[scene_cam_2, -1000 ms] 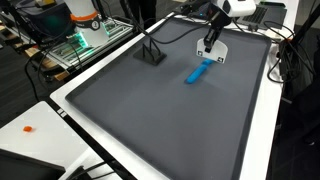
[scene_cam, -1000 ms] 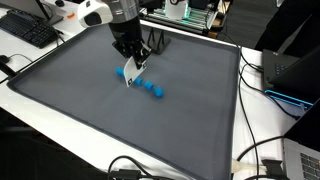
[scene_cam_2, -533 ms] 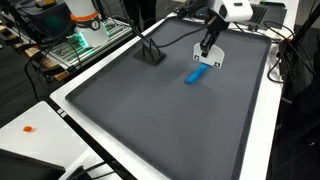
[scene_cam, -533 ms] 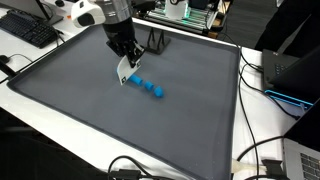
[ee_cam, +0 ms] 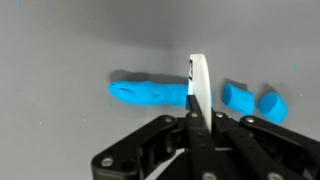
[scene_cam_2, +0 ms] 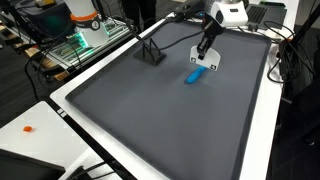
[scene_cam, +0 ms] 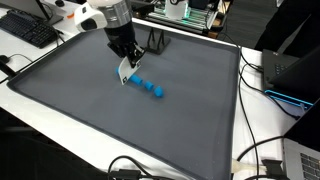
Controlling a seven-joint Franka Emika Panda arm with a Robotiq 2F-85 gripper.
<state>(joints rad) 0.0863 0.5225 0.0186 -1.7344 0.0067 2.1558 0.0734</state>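
Gripper (ee_cam: 198,118) clamped on white blade (ee_cam: 197,78), over blue dough roll (ee_cam: 145,93); small blue pieces (ee_cam: 240,96) just beside

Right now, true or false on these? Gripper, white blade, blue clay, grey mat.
1. The gripper is shut on a thin white flat blade. True.
2. All the blue clay is in one piece. False: beside the long blue clay roll lie cut-off blue chunks.
3. In the wrist view the blade crosses the end of the roll nearer the chunks. True.
4. The clay lies on a bare white tabletop. False: it lies on the dark grey mat.
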